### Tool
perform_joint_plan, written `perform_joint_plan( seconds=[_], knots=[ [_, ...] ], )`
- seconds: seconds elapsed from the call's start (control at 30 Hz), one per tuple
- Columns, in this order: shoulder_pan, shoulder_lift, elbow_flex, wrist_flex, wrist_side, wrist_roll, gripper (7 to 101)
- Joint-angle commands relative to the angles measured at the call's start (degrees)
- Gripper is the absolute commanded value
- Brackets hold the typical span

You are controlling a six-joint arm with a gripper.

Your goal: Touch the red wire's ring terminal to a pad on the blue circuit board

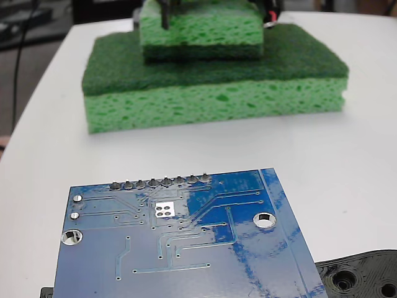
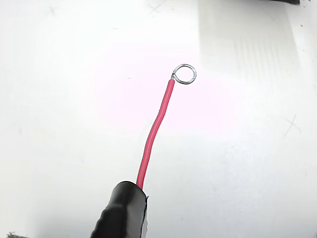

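The blue circuit board (image 1: 186,248) lies flat at the near edge of the white table in the fixed view. Its pad (image 1: 164,209), a silver square with four dark holes, sits below the row of grey pins (image 1: 160,183). In the wrist view the red wire (image 2: 154,134) rises from a black taped sleeve (image 2: 123,213) and ends in the silver ring terminal (image 2: 184,74), which hangs over bare white table. No board shows in that view. In the fixed view only a dark stub (image 1: 165,15) and a red-and-white bit (image 1: 272,18) of the arm show, at the top edge. The fingers are cut off.
Two green sponges are stacked at the back of the table, a small one (image 1: 201,34) on a large one (image 1: 214,93). A black plastic piece with holes (image 1: 363,276) lies at the board's right corner. White table (image 1: 347,161) separates the sponges from the board.
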Motion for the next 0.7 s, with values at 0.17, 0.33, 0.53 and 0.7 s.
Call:
perform_joint_plan(
  seconds=[0.17,0.33,0.53,0.7],
  knots=[
    [0.0,0.09,-0.26,-0.18,-0.26,-0.09,100.3],
    [0.0,0.09,-0.35,-0.18,-0.18,0.0,100.3],
    [0.09,0.09,-0.44,-0.18,-0.09,0.09,100.3],
    [0.18,0.09,-2.02,0.0,0.09,0.44,100.3]
  ],
)
